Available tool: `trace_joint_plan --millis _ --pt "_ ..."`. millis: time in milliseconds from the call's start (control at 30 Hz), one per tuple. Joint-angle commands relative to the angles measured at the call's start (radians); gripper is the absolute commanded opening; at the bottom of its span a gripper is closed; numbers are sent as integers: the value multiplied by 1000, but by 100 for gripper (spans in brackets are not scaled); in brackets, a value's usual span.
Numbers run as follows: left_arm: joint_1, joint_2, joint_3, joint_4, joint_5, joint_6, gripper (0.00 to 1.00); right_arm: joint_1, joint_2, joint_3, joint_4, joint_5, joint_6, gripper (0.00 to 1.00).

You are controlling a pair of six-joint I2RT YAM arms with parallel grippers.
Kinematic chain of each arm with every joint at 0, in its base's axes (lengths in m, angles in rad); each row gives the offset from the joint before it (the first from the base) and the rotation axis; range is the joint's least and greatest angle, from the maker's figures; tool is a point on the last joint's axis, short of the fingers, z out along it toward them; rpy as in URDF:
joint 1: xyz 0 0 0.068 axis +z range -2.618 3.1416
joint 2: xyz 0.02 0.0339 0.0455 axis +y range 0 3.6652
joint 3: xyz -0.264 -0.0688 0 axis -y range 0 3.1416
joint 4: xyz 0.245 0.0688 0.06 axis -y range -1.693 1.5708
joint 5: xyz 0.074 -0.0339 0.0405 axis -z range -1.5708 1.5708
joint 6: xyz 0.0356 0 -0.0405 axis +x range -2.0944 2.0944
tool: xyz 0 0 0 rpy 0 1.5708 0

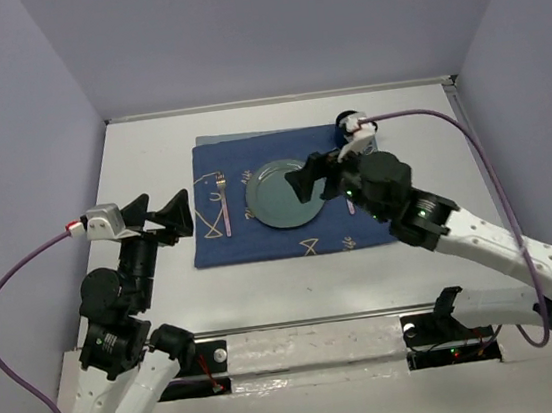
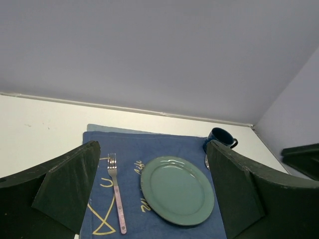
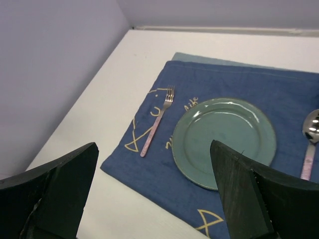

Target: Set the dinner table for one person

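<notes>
The white dinner table [image 1: 150, 162] carries a dark blue fish-patterned cloth [image 1: 260, 241]. On the cloth lie a green plate [image 1: 283, 194], a pink-handled fork [image 1: 223, 203] to its left and a pink-handled spoon [image 3: 310, 144] to its right. A dark blue mug [image 2: 221, 137] stands at the cloth's far right corner. My left gripper [image 1: 161, 213] is open and empty, above the table just left of the cloth. My right gripper [image 1: 318, 176] is open and empty, above the plate's right edge. The left wrist view shows the plate [image 2: 177, 190] and fork [image 2: 117, 196] between the open fingers.
Pale walls close in the table at the back and on both sides. A raised strip [image 1: 283, 98] runs along the far edge. Bare white tabletop [image 3: 114, 84] lies left of and in front of the cloth.
</notes>
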Motion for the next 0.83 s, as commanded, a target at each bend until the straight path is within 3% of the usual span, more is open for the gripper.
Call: trace_joint_plan --millis 0,200,300,400,633,800 --pt "9 24 -10 63 -20 27 99 -4 -294 -152 77 86 -123 100" --pt "21 15 -23 75 -70 27 99 -4 -678 -336 72 189 -131 100" --pt "25 1 -23 80 -45 3 99 -4 -786 -433 74 287 -90 100" --pt "27 -13 -20 101 38 11 99 -4 -810 -454 77 321 -97 100" --pt "27 15 64 87 53 -8 99 -4 -787 -324 49 272 -191 100" --pt "25 3 47 87 78 -25 99 -4 -756 -316 45 324 -206 100"
